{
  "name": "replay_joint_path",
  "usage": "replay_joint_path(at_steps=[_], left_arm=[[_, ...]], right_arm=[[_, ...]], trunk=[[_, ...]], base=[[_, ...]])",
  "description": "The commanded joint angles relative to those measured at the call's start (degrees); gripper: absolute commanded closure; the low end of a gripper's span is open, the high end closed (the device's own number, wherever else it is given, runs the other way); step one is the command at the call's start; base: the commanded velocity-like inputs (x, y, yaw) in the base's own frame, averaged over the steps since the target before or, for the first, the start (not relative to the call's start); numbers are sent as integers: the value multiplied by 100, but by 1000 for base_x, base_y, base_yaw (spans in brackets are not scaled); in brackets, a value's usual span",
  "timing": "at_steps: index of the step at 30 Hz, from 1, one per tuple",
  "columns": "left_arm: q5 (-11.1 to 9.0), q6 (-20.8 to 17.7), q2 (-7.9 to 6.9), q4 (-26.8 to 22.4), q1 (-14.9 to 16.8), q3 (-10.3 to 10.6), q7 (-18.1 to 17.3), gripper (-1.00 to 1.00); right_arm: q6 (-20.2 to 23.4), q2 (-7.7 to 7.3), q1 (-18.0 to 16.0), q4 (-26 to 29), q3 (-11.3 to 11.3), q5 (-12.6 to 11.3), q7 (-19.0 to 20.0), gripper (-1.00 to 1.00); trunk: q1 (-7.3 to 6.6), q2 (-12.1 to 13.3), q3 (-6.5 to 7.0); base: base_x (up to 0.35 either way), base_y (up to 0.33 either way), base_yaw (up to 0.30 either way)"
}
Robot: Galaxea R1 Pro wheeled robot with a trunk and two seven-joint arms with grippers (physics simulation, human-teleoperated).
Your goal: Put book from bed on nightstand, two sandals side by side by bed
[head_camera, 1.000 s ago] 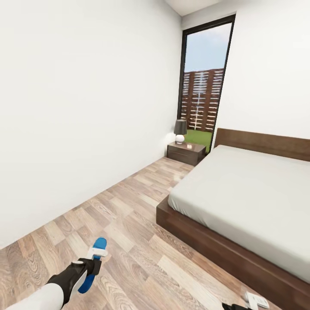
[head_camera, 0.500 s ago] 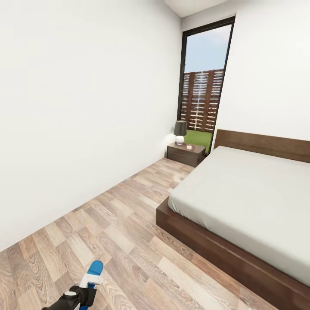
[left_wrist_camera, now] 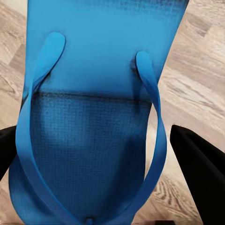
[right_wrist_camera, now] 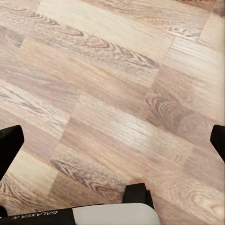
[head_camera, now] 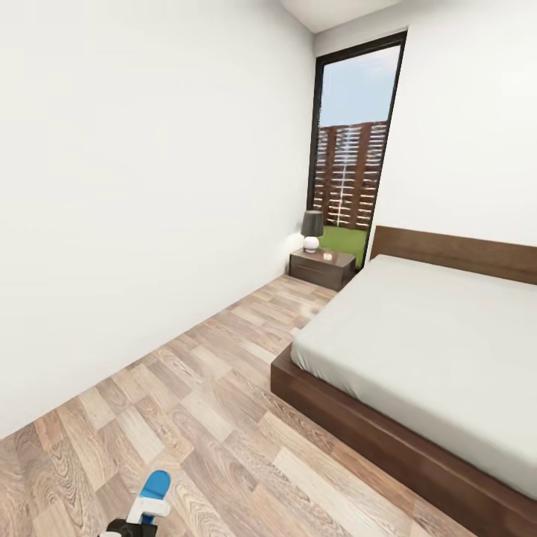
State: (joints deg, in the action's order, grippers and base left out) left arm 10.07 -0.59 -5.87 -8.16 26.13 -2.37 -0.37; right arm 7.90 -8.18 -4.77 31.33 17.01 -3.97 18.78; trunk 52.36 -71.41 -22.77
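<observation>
Head view of the bedroom: the bed (head_camera: pixel 440 350) occupies the right half of the frame, its grey mattress bare over the part that shows. A nightstand (head_camera: pixel 322 266) stands at centre frame beside the headboard, below the tall window (head_camera: pixel 354 142), and carries a lamp (head_camera: pixel 312 227) and a small pale object too small to identify. The book cannot be made out on the mattress or on the nightstand top, so that half of the task cannot be judged from here.

At the lower left edge of the head view, the left pincer (head_camera: pixel 142 514) holds one blue sandal (head_camera: pixel 154 486) above the wood floor (head_camera: pixel 224 418), well apart from the bed frame. In the left wrist view the sandal (left_wrist_camera: pixel 93 117) lies strap side up between the two dark fingers (left_wrist_camera: pixel 199 164), consistent with a firm grasp. The other sandal is not identified in these frames.

In the right wrist view the right pincer (right_wrist_camera: pixel 112 140) is spread wide with nothing between its fingers (right_wrist_camera: pixel 9 145), bare floorboards beneath.

Progress, as judged: one sandal is in transit and not yet set down; pairing the two sandals beside the bed remains to be done.
</observation>
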Motion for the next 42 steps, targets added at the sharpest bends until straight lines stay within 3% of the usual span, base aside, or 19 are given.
replay_joint_path(at_steps=[1, 21, 42], left_arm=[[55, 0, 2, -2, -18, -26, -6, 100], [57, 240, 4, 7, -338, -25, 11, 100], [101, 257, 40, 0, -381, -1, 4, 100]], right_arm=[[16, -8, -1, -20, 26, -42, 32, -100], [-306, -148, -4, -547, 50, -49, -8, -100], [-359, -166, -1, -791, 65, -59, -23, -100]], trunk=[[-23, 38, 12], [-462, 840, 372], [-923, 1682, 749]], base=[[0, 0, 0], [0, 0, 0], [0, 0, 0]])
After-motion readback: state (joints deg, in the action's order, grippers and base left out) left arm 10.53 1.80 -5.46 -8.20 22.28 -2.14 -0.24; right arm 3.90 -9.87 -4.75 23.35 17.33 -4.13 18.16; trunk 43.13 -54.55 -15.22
